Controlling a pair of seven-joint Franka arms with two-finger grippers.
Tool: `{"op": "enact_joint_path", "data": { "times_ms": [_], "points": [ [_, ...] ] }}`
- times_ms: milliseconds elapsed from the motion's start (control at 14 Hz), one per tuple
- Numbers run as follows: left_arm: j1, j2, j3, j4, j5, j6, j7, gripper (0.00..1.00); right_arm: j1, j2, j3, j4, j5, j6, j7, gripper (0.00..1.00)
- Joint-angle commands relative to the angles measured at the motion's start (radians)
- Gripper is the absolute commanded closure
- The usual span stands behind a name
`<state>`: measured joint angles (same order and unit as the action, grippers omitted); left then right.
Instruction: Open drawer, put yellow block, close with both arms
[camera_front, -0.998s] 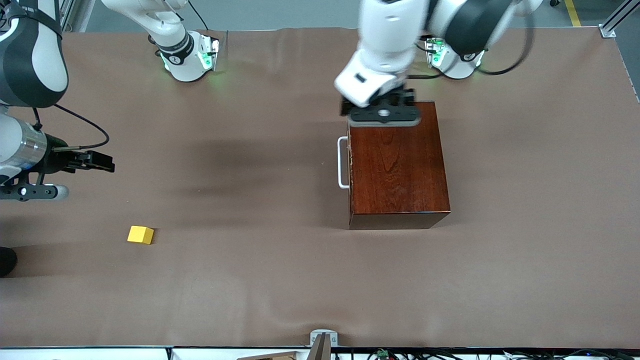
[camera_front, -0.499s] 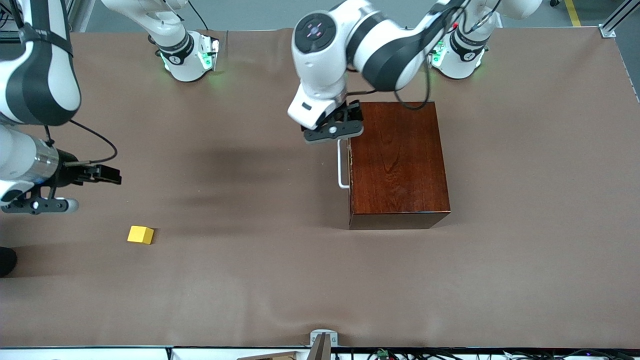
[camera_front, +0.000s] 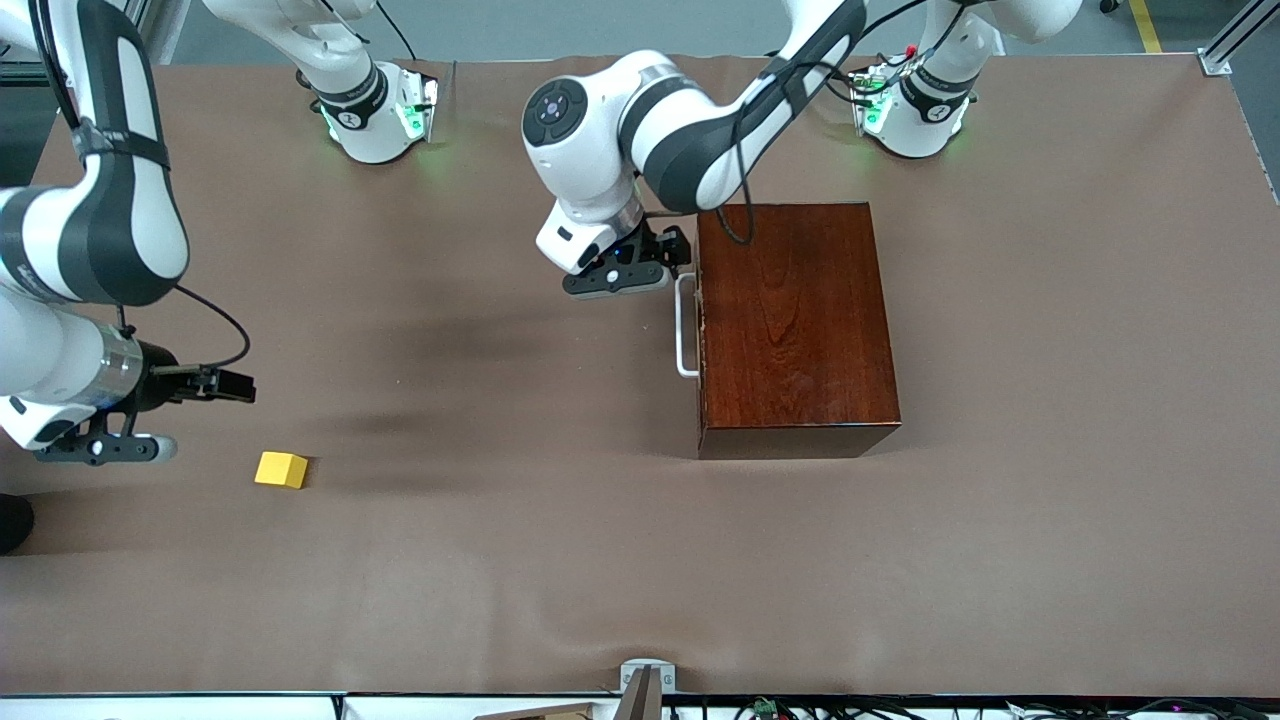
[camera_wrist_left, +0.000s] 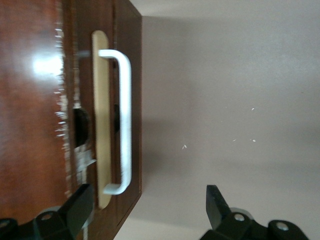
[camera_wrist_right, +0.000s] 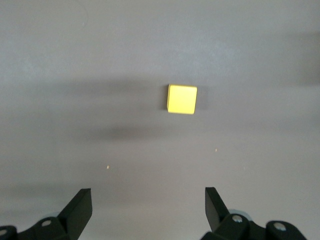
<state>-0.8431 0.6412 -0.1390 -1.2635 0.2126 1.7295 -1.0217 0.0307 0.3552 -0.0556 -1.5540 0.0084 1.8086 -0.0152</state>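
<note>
The reddish-brown wooden box (camera_front: 795, 330) stands on the cloth with the drawer shut; its white loop handle (camera_front: 684, 325) faces the right arm's end of the table. My left gripper (camera_front: 660, 255) is open and empty, over the cloth in front of the drawer, at the handle's end farther from the front camera. In the left wrist view the handle (camera_wrist_left: 125, 120) lies ahead of the open left gripper (camera_wrist_left: 147, 210). The yellow block (camera_front: 281, 469) lies on the cloth. My right gripper (camera_front: 228, 386) is open and empty over the cloth beside it. In the right wrist view the block (camera_wrist_right: 182, 99) lies ahead of the right gripper (camera_wrist_right: 148, 210).
The brown cloth (camera_front: 500, 560) covers the whole table. The two arm bases (camera_front: 375, 115) (camera_front: 910, 110) stand along the edge farthest from the front camera. A small metal bracket (camera_front: 645, 680) sits at the nearest edge.
My left gripper has moved from over the box's top to the front of the drawer, by the handle's end. My right gripper has moved closer to the yellow block.
</note>
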Motion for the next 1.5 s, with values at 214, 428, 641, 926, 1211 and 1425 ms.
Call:
{"op": "enact_joint_path", "data": {
  "times_ms": [214, 428, 641, 926, 1211, 1425],
  "points": [
    [-0.014, 0.045, 0.012, 0.032, 0.091, 0.025, 0.116, 0.0, -0.04, 0.03, 0.003, -0.126, -0.002, 0.204, -0.002, 0.0],
    [-0.014, 0.066, 0.012, 0.03, 0.094, 0.025, 0.124, 0.0, -0.055, 0.088, 0.003, -0.124, -0.001, 0.279, 0.0, 0.0],
    [-0.008, 0.075, 0.012, 0.021, 0.111, 0.025, 0.169, 0.0, -0.061, 0.136, 0.003, -0.123, -0.001, 0.336, 0.0, 0.0],
    [-0.002, 0.092, 0.012, 0.019, 0.119, 0.025, 0.172, 0.0, -0.063, 0.172, 0.003, -0.12, -0.002, 0.359, 0.0, 0.0],
    [-0.001, 0.109, 0.013, 0.019, 0.12, 0.025, 0.173, 0.0, -0.075, 0.214, 0.003, -0.121, -0.002, 0.391, 0.0, 0.0],
    [-0.002, 0.117, 0.036, 0.019, 0.117, 0.025, 0.169, 0.0, -0.086, 0.237, 0.003, -0.121, -0.002, 0.422, -0.011, 0.0]
  ]
}}
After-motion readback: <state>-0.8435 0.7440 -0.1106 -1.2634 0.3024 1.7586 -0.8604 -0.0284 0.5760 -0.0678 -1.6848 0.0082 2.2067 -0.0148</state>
